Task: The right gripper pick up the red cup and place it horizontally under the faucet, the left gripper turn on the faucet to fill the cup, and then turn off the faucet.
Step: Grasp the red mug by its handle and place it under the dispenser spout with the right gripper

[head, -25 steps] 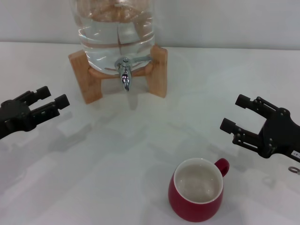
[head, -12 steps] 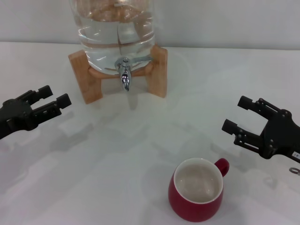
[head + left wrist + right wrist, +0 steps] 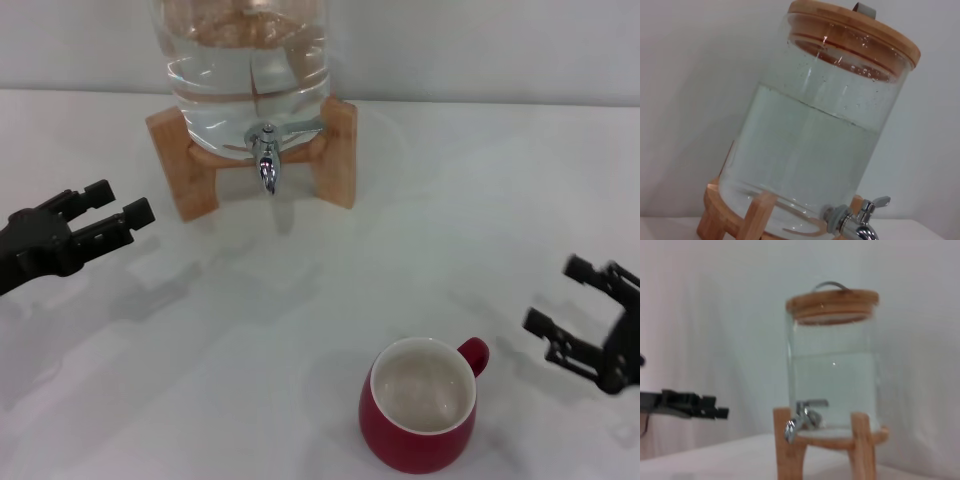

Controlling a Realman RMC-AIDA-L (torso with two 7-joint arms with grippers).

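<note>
Upright, empty red cup (image 3: 418,404), handle toward the spread-fingered right claw (image 3: 578,309) just beside it; water-filled jar (image 3: 248,62); left claw (image 3: 112,206) spread too.

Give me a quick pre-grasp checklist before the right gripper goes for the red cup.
1. Right gripper open: ok, its fingers stand apart, to the right of the cup.
2. Red cup upright and free: ok, it stands alone on the table, handle toward the right gripper, nothing touching it.
3. Cup contents: ok, the cream inside looks dry.
4. Faucet shut: ok, no stream under the spout.
5. Spot under the faucet free for the cup: ok, bare table between the legs of the wooden stand.
6. Left gripper out of the way: ok, open, hovering left of the stand, well apart from the cup.
</note>
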